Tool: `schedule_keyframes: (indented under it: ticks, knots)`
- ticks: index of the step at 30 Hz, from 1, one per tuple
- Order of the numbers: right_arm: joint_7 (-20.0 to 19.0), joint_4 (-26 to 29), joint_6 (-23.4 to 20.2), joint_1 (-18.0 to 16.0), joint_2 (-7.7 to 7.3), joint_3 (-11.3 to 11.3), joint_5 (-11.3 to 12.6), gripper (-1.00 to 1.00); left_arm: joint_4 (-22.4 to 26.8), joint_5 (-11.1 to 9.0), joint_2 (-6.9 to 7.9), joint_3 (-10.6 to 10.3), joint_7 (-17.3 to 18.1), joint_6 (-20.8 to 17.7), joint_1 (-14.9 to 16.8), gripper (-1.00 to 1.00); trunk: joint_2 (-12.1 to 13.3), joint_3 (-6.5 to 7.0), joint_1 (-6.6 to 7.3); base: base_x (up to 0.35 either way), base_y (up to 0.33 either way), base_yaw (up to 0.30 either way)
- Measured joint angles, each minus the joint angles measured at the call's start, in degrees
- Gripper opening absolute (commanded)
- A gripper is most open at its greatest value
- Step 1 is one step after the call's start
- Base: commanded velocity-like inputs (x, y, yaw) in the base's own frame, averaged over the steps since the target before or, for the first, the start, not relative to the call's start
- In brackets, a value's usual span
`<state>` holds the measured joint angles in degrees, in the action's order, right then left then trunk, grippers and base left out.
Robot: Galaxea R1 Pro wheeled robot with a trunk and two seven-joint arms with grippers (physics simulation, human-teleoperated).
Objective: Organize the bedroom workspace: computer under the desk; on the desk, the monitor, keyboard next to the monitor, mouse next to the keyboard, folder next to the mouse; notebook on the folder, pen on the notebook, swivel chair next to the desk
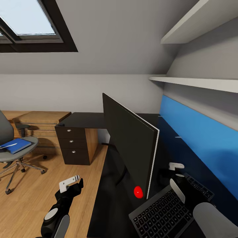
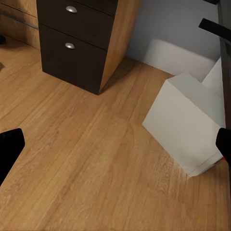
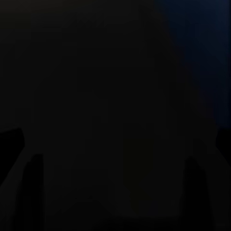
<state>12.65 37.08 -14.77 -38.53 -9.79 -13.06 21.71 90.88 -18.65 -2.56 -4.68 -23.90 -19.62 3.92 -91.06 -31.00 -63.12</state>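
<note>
Looking down from the head camera, the black desk [image 1: 109,185] runs along the blue wall panel [image 1: 198,135], its near edge meeting open wood floor [image 1: 39,195] on the left. The monitor [image 1: 132,145] stands edge-on on the desk, tall and dark, with a red mouse [image 1: 138,192] right at its foot. The keyboard [image 1: 162,215] lies just beside that, tilted, and touching or very near the mouse. A drawer unit [image 1: 74,145] closes the desk's far end. Plenty of bare floor between it and the swivel chair [image 1: 13,145], well apart on the left, with the blue folder [image 1: 16,145] on its seat and a white pen-like item on top.

The left gripper [image 1: 71,183] hangs low over the floor off the desk edge, fingers spread wide; its wrist view shows the white computer [image 2: 187,122] on the floor near the drawers. The right gripper [image 1: 177,177] reaches over the desk behind the monitor, above the keyboard's far end; whether it is spread or closed, I cannot tell, and its wrist view is nearly black.
</note>
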Motion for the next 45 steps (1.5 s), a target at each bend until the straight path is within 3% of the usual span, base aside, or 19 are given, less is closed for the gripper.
schedule_keyframes:
  ticks: [28,45]
  knots:
    - [0.06,-0.7,-0.2,-0.05,0.05,0.16,-0.26,1.0,-0.1,0.34,0.09,0.08,-0.03,0.17,0.0,1.0,0.0,0.01,0.0,-0.028,-0.024,0.0]
    - [0.08,-1.14,-0.22,-0.05,0.04,0.18,-0.38,1.0,-0.1,0.35,0.09,0.08,-0.07,0.18,0.0,1.0,-0.01,0.01,0.0,-0.124,0.0,0.0]
